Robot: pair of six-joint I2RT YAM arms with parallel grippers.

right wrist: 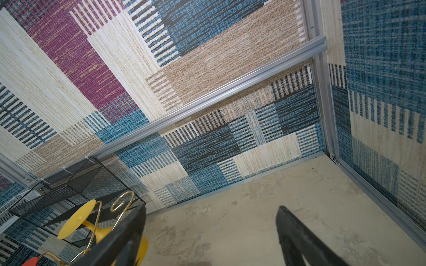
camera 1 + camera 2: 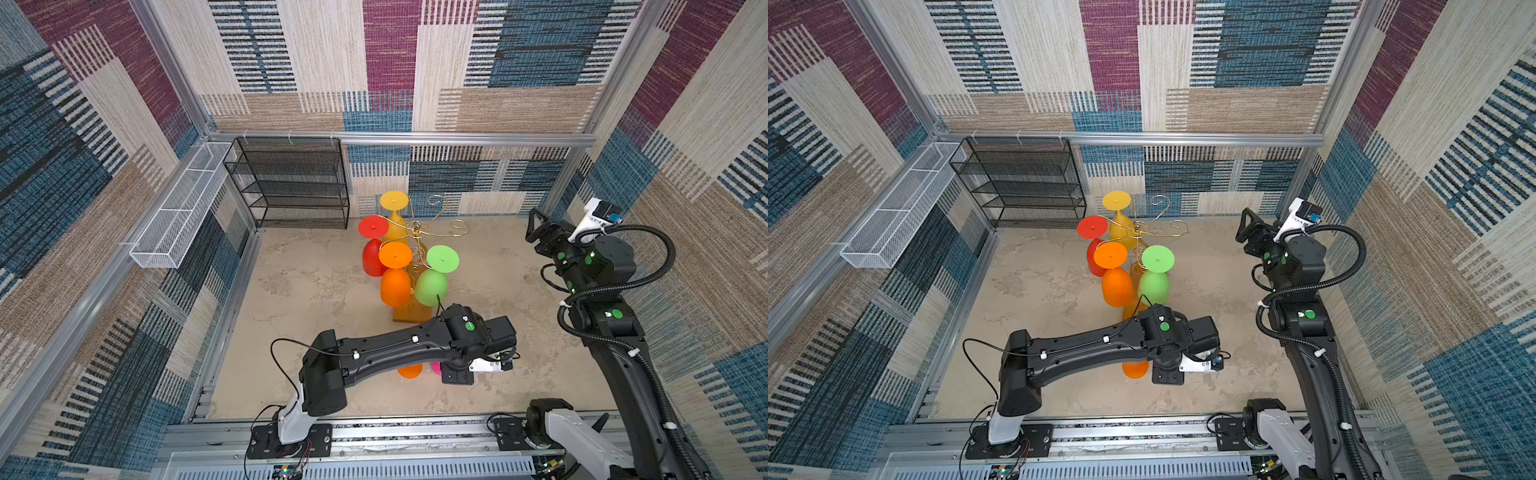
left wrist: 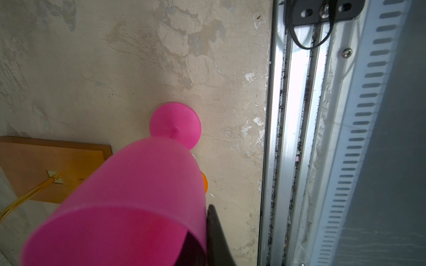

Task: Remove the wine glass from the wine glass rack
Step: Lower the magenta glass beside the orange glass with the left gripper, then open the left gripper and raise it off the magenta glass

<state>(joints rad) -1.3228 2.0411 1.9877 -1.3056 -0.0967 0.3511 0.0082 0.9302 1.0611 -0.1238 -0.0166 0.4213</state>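
- At table centre, in both top views: the wine glass rack stands with its post upright and its wooden base on the table.
- Four glasses hang from its scroll arms with the long axis vertical, foot up and mouth down: yellow glass, red glass, orange glass, green glass.
- Just in front of the base, the left arm lies across the table. Under its wrist only a sliver of the pink wine glass shows, beside an orange object.
- The right gripper is raised at back right, well apart from the rack.
- Left wrist view: the pink wine glass fills the lower left of the frame and is off the rack.
  - Its long axis runs straight away from the camera, mouth toward the lens and foot down toward the table. Foot-to-table contact: cannot tell.
  - The left gripper is clamped tight on the bowl wall at the rim. One finger is outside; the other shows dark through the pink wall.
  - A corner of the rack's base sits just beside the bowl, and the orange object peeks out behind it.
- Right wrist view: the right gripper's jaws are spread wide with nothing between them. The yellow glass and a gold scroll sit just past one finger.
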